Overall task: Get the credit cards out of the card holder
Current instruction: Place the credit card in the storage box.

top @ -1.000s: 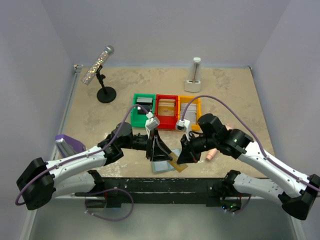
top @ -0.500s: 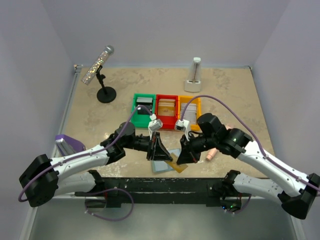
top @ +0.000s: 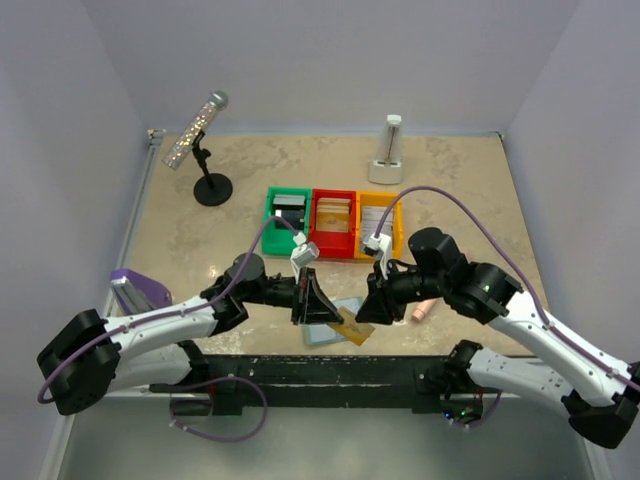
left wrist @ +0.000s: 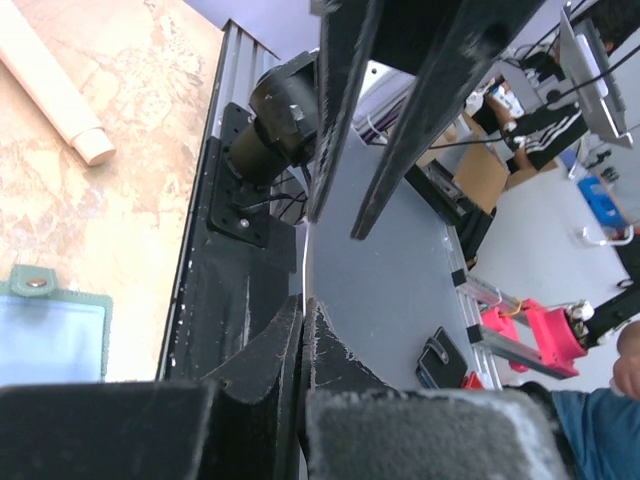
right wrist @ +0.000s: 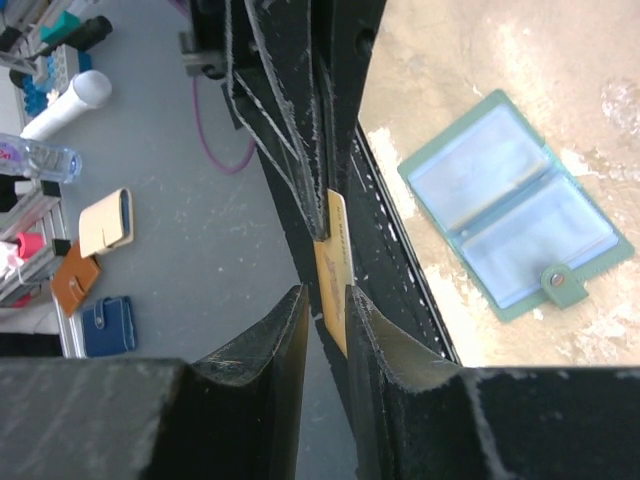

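Observation:
The card holder (top: 325, 328) lies open and flat near the table's front edge; it also shows in the right wrist view (right wrist: 515, 205) and partly in the left wrist view (left wrist: 50, 335). Above the edge a tan credit card (right wrist: 335, 270) is held roughly flat between both grippers. My left gripper (left wrist: 303, 310) is shut on the card's far end, where the card shows only as a thin pale line. My right gripper (right wrist: 325, 295) is open around the near end, with a gap on one side of the card. From above, the card (top: 353, 328) pokes out under the two gripper tips.
Green (top: 287, 222), red (top: 333, 222) and yellow (top: 378, 222) bins holding cards stand mid-table. A pink tube (top: 423, 311) lies by the right arm. A microphone stand (top: 211, 188) and a white stand (top: 387, 160) are at the back, and a purple object (top: 135, 290) at the left edge.
My left gripper has shut on the tan card. My right gripper, shut on the card before, has opened its jaws.

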{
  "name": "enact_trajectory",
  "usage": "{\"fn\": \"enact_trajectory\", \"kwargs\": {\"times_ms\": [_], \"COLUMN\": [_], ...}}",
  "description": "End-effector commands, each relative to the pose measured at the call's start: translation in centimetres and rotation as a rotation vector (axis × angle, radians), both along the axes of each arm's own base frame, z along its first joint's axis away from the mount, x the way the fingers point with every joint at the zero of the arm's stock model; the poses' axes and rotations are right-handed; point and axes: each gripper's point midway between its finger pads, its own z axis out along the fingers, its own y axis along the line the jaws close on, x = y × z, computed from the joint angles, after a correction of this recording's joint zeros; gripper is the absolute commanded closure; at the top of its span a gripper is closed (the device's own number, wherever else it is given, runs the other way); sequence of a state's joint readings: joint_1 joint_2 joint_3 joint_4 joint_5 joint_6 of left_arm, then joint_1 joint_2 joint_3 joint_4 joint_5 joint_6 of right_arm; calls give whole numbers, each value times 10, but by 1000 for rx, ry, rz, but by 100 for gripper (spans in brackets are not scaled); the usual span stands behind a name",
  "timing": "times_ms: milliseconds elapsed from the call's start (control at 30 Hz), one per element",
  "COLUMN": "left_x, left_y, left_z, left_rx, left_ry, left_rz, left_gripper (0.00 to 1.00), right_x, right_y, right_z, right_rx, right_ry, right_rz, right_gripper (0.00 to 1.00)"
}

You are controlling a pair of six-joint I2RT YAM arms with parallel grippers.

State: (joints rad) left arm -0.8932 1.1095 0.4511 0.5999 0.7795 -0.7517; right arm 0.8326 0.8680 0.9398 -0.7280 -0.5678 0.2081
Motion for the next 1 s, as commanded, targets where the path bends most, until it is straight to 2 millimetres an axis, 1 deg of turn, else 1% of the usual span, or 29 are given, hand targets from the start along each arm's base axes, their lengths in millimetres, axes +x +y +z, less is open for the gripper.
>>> {"fn": "enact_trajectory", "kwargs": {"times_ms": [0,167,367,600,800,967], "left_x": [3,-1,-4,0,1,1], "left_y": [2,10,15,17,16,16], "left_z": [22,30,33,32,33,33], "left_rx": [-135,-212,-257,-256,-252,-251], "left_ry": [-35,-37,-51,-46,-46,-45], "left_rz": [43,44,42,58,56,57], "left_gripper": [100,100,100,100,100,100], "right_x": [12,8,5,2,1,1], "right_y": [13,20,25,26,25,24], "right_z": [33,36,31,29,23,22], "right_rx": [114,182,169,168,154,152], "right_ry": [-48,23,74,85,96,98], "right_rz": [-38,-12,16,33,37,41], "right_gripper": [74,74,74,75,78,82]}}
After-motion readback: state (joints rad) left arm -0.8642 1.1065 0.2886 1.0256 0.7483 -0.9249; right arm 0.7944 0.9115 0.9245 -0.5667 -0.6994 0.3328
